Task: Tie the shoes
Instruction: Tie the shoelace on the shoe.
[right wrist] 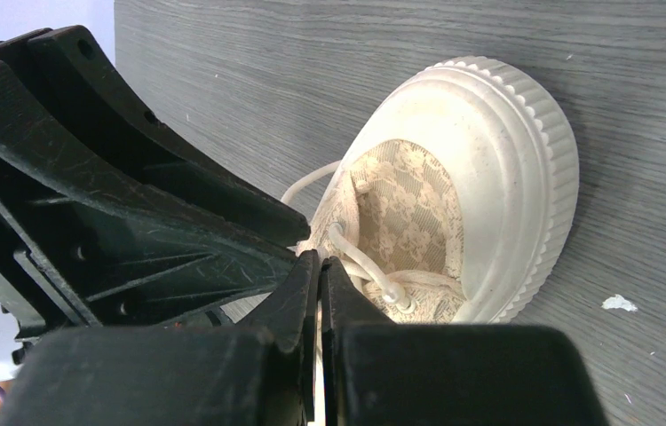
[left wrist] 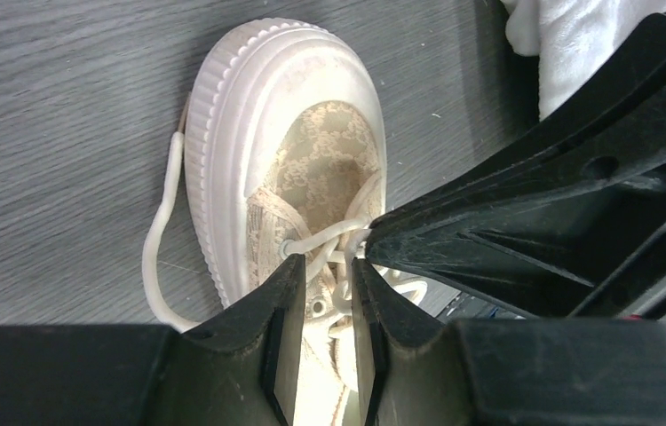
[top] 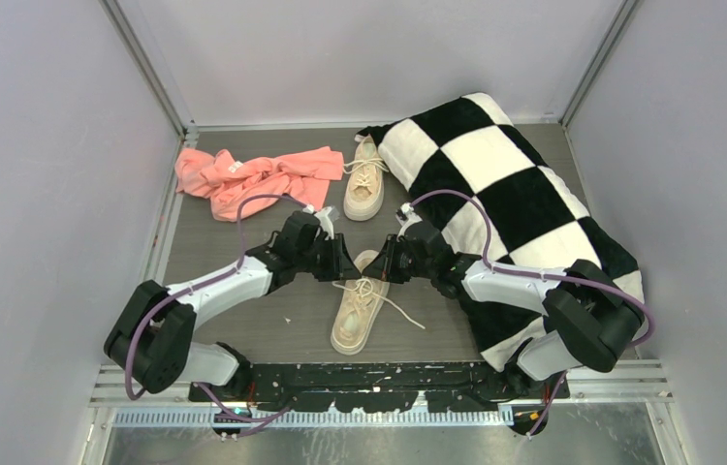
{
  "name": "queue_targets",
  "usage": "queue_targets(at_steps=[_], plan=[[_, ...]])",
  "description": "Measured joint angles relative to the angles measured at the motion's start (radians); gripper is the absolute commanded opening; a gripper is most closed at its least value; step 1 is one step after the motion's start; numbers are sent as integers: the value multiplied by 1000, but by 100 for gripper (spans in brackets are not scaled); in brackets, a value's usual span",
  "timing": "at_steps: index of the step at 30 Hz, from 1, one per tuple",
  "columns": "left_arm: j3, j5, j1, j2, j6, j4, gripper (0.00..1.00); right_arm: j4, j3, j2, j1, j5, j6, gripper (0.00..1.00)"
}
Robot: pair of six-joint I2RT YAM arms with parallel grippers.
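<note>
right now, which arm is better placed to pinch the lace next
Probably left: the left claw is open astride the near sneaker's laces, while the right claw is shut.

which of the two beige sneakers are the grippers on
The nearer beige canvas sneaker, toe between the left gripper and right gripper, laces loose. The other sneaker sits farther back, between the pink cloth and checkered pillow.
</note>
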Motion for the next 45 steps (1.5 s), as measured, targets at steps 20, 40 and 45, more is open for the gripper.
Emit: queue_targets(at_steps=[20, 40, 45], plan=[[0, 93, 0, -7, 23, 20, 27, 3, 16, 0, 0, 0, -1, 1], [-34, 118, 0, 18, -28, 139, 27, 8, 16, 0, -2, 10, -2, 1], [-45, 114, 0, 17, -43, 159, 35, 8, 16, 0, -4, 11, -2, 1]])
